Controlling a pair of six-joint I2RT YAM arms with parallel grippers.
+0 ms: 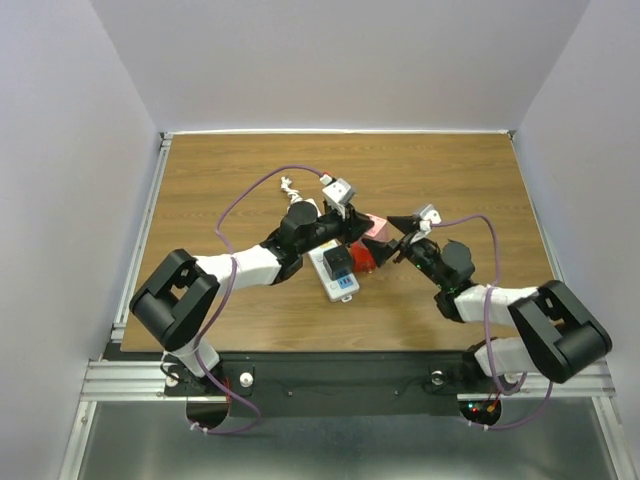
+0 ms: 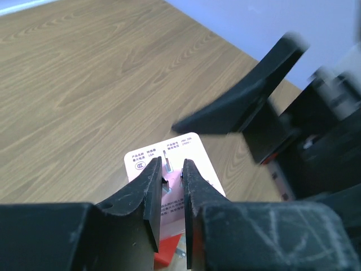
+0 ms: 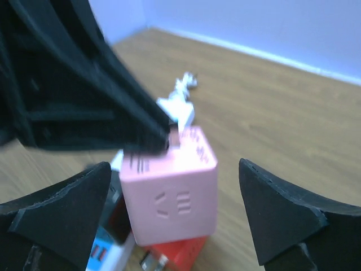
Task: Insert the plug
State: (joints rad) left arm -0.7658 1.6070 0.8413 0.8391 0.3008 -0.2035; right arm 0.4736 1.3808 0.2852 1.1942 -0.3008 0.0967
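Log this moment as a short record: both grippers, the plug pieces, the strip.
left gripper: shut on a prong of the pink adapter
right gripper: open, one finger on each side of the pink adapter, not touching it
red block: directly beneath the pink adapter in the right wrist view
power strip: white, flat on the table, a black plug sitting on it
insertion: cannot tell from these views

Pink plug (image 3: 169, 192), red block (image 3: 175, 251), white power strip (image 1: 338, 289) with blue details, brown wood-grain table (image 1: 450, 180).
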